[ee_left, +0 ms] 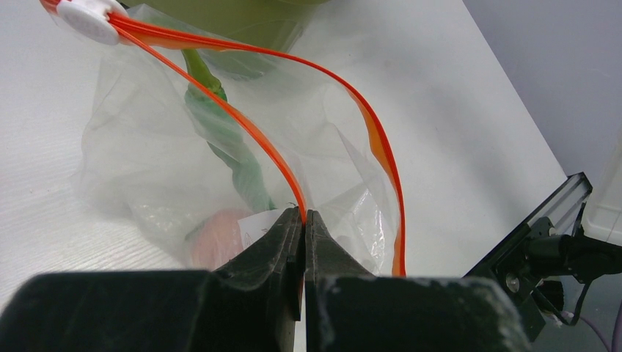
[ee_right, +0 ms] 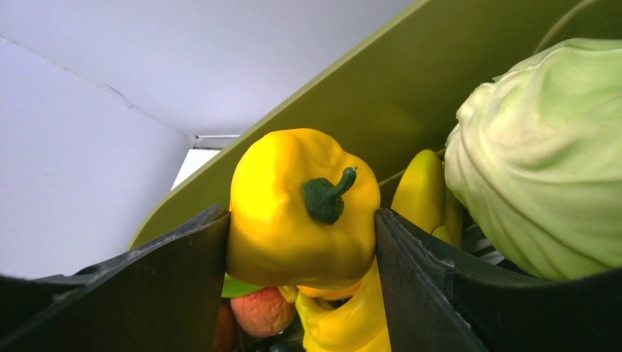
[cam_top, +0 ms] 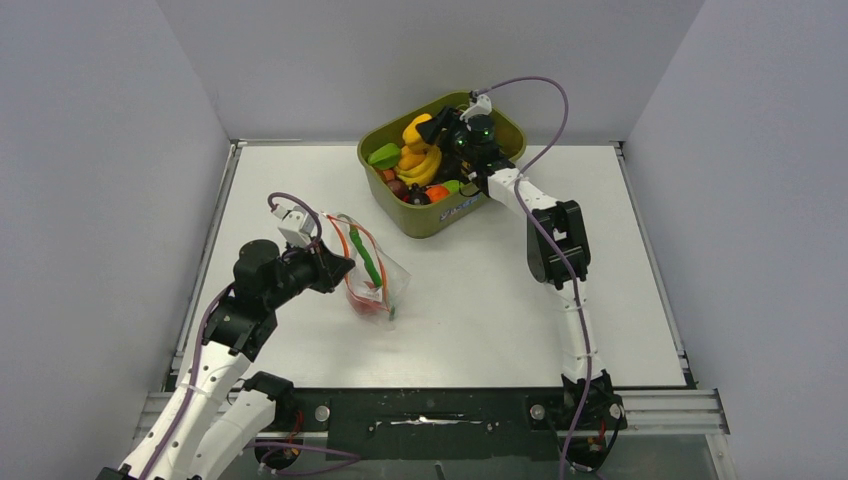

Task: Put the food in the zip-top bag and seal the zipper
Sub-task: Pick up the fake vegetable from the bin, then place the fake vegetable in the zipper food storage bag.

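Two tools engaged: your right tool [ee_right: 301,220] grips a yellow pepper [ee_right: 290,183] inside the tub [cam_top: 425,218]; your left tool [ee_left: 303,220], jaws shut, pinches the zipper [ee_left: 242,121] of the open bag [ee_left: 139,154] on the counter [cam_top: 480,300]. Loading step; next, lift the pepper over the tub wall.

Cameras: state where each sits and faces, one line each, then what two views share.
Top external: above and behind the robot, looking down on the table; left arm and right arm show.
Left wrist: on the left arm, facing the zip-top bag; the left tool pinches its zipper.
Right wrist: inside the olive tub, facing a yellow pepper gripped by the right tool, cabbage beside.
Shared: top and left wrist both show the green pod in the bag.
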Robot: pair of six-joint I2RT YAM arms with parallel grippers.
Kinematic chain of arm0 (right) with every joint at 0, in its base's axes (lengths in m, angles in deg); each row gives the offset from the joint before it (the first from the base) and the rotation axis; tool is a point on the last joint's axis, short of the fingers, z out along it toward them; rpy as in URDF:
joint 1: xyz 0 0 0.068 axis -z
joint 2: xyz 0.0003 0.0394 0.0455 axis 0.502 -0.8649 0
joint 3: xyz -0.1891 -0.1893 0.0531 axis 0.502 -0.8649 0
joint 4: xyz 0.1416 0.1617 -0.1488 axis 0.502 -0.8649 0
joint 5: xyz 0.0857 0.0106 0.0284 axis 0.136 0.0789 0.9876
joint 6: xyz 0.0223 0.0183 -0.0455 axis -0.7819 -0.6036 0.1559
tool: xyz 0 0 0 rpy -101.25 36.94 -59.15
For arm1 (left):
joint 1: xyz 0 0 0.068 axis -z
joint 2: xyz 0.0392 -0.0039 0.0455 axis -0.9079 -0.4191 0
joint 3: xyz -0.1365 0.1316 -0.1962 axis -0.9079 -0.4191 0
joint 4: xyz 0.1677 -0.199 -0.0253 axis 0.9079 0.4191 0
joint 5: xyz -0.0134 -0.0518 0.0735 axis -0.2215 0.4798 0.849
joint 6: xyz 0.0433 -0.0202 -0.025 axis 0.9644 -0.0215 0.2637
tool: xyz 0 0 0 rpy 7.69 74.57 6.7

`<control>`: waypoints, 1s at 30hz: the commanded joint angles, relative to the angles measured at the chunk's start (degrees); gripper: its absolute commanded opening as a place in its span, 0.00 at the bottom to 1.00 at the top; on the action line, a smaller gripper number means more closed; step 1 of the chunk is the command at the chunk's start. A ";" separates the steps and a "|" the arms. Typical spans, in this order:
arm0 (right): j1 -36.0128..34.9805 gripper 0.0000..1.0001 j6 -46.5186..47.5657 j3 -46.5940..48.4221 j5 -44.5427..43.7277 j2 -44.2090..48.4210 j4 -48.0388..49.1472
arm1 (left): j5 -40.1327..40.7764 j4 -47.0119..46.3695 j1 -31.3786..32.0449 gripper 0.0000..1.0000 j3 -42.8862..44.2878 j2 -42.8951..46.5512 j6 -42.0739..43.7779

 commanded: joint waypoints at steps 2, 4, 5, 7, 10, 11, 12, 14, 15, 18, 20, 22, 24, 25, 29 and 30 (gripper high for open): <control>1.05 0.29 1.57 -7.36 1.62 11.41 7.29 | 0.46 -2.31 -0.31 0.00 0.30 0.81 0.00; 1.36 0.29 1.75 -10.79 2.11 14.07 8.48 | 0.78 -2.38 -0.25 0.00 0.21 0.89 -0.12; 1.49 0.29 1.88 -12.32 2.45 15.24 9.09 | 1.09 -2.32 -0.24 0.00 0.19 0.93 -0.13; 1.91 0.28 2.21 -15.58 3.27 17.91 9.75 | 1.53 -2.30 -0.19 0.00 0.19 0.79 -0.28; 2.45 0.28 2.93 -20.90 4.65 22.05 11.06 | 2.21 -2.47 -0.09 0.00 0.35 0.51 -1.04; 2.66 0.28 3.05 -22.76 4.98 23.58 11.61 | 2.24 -2.40 -0.07 0.00 0.43 0.48 -1.46; 2.97 0.28 3.15 -24.62 5.41 25.14 12.14 | 2.17 -2.43 -0.02 0.00 0.65 0.43 -1.99; 3.36 0.28 3.26 -28.10 6.15 28.00 12.86 | 1.87 -2.51 -0.04 0.00 0.94 0.51 -3.01; 3.61 0.28 3.29 -29.79 6.62 29.42 13.21 | 1.82 -2.51 -0.02 0.00 1.16 0.54 -3.66; 3.96 0.28 3.60 -35.17 7.88 33.59 14.57 | 1.87 -2.44 -0.05 0.00 2.31 0.55 -5.29; 4.10 0.28 3.69 -38.03 8.76 36.60 15.06 | 1.65 -2.41 0.00 0.00 3.24 0.26 -6.36; 4.09 0.28 3.72 -40.73 9.76 38.96 15.52 | 1.46 -2.33 0.03 0.00 4.40 -0.45 -7.35; 4.12 0.28 3.51 -43.43 10.85 41.18 15.91 | 0.73 -2.47 0.03 0.00 5.51 -1.15 -8.19; 4.12 0.28 3.44 -44.79 11.23 42.45 16.00 | 0.33 -2.66 0.03 0.00 6.00 -1.50 -8.73; 3.67 0.28 3.76 -50.52 12.22 48.17 16.58 | -2.24 -5.21 0.03 0.00 7.10 -2.82 -11.33; 3.47 0.28 4.18 -51.86 12.34 49.70 16.37 | -2.92 -6.33 0.03 0.00 7.13 -3.18 -12.17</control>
